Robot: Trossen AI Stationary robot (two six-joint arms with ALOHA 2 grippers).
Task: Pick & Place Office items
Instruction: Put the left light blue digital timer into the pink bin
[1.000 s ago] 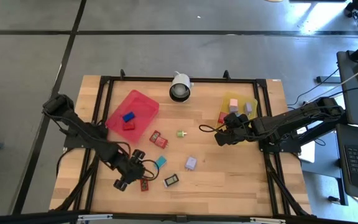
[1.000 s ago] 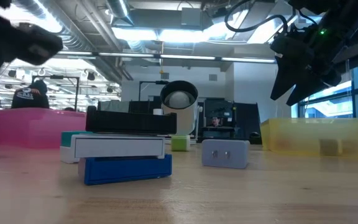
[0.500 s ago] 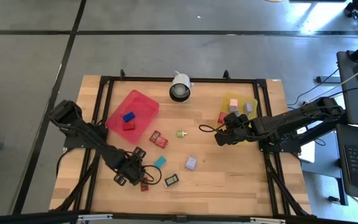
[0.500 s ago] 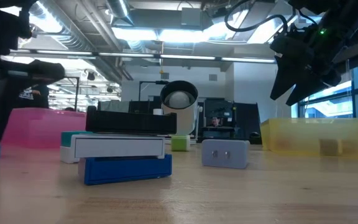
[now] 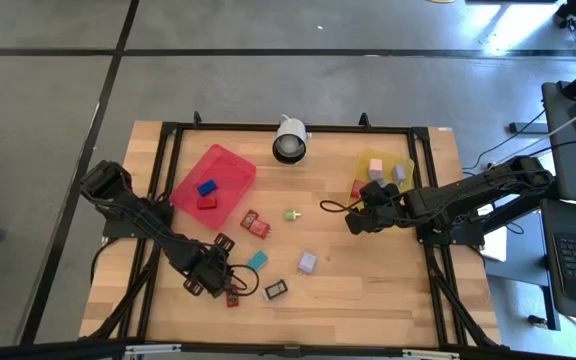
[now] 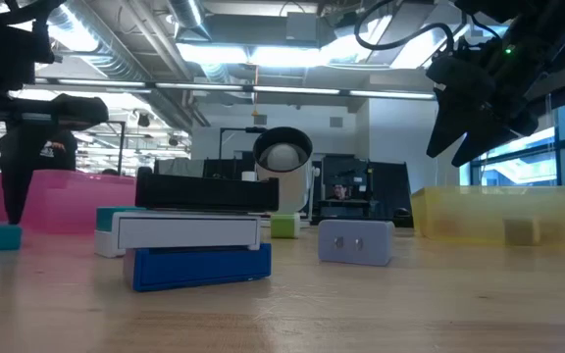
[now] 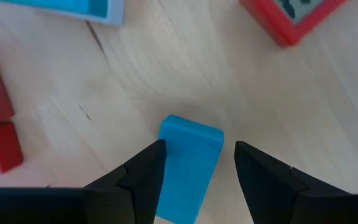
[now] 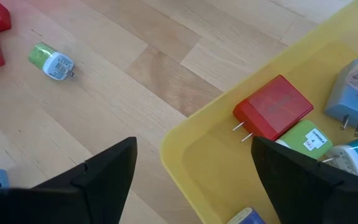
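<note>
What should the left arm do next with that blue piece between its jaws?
Probably close on it. The left gripper stands open, jaws straddling the blue piece, which lies flat on the table. The right gripper waits by the yellow tray.
</note>
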